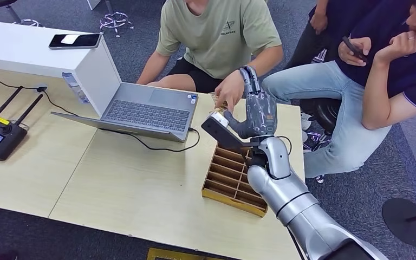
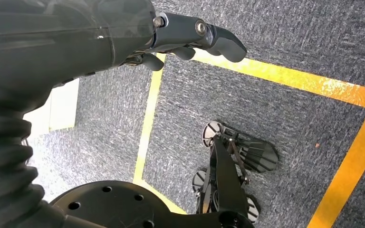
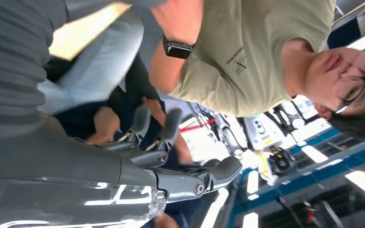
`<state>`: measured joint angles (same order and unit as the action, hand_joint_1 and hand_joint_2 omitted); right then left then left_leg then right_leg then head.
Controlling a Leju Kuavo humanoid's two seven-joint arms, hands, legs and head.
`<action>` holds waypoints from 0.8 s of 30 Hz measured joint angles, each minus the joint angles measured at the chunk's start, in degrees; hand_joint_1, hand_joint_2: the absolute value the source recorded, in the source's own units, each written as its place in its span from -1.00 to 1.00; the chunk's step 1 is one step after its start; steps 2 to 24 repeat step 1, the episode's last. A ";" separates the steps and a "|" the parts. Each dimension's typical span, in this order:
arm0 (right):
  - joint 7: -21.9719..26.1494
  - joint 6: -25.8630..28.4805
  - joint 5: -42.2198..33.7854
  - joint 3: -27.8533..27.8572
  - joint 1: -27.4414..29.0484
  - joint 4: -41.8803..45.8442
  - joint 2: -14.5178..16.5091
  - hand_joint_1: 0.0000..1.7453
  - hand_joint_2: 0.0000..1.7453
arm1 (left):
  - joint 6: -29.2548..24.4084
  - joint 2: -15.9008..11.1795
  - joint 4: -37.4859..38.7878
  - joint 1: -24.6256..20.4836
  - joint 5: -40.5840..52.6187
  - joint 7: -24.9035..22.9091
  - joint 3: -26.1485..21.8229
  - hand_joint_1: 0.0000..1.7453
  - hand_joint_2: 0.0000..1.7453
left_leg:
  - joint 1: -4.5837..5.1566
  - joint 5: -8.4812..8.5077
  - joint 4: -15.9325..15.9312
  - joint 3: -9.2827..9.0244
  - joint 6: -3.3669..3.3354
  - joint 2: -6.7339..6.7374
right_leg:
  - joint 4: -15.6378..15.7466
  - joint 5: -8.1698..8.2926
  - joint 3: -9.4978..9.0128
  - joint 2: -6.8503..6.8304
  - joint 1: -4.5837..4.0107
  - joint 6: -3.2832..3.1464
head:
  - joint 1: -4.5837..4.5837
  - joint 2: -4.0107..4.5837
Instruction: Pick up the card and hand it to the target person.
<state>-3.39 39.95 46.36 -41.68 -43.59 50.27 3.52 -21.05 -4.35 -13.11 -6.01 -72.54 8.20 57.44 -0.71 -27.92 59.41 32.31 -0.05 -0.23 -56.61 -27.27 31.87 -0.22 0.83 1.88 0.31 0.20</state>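
On a light wooden table (image 1: 114, 184), the right hand (image 1: 257, 111) is raised above the slotted tray (image 1: 233, 179), fingers spread, nothing visibly held. The person's hand (image 1: 229, 91) sits just beside it; the card cannot be made out there. A mistimed release could drop it.

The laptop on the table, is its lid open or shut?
Open. The laptop shows its keyboard and touchpad in the head view, with the lid tipped back toward me.

A pale wooden table (image 1: 114, 189) carries an open laptop (image 1: 146, 111) at twelve o'clock, a slotted wooden tray (image 1: 230, 181) at three, a remote controller (image 1: 0, 135) at nine, and a white box (image 1: 95, 73) at eleven.
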 joint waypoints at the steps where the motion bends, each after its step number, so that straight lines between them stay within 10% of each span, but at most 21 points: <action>1: 0.22 0.01 -0.96 0.03 0.08 0.01 0.03 -1.00 1.00 | -0.01 0.00 0.00 0.00 -0.09 -0.01 0.00 -1.00 -1.00 | 0.00 0.00 0.00 0.00 0.00 0.00 | 0.00 0.00 0.00 0.00 0.00 0.00 | 0.00 0.00; 24: 0.22 0.01 -0.96 0.03 0.08 0.01 0.03 -1.00 1.00 | -0.01 0.00 0.00 0.00 -0.09 -0.01 0.00 -1.00 -1.00 | 0.00 0.00 0.00 0.00 0.00 0.00 | 0.00 0.00 0.00 0.00 0.00 0.00 | 0.00 0.00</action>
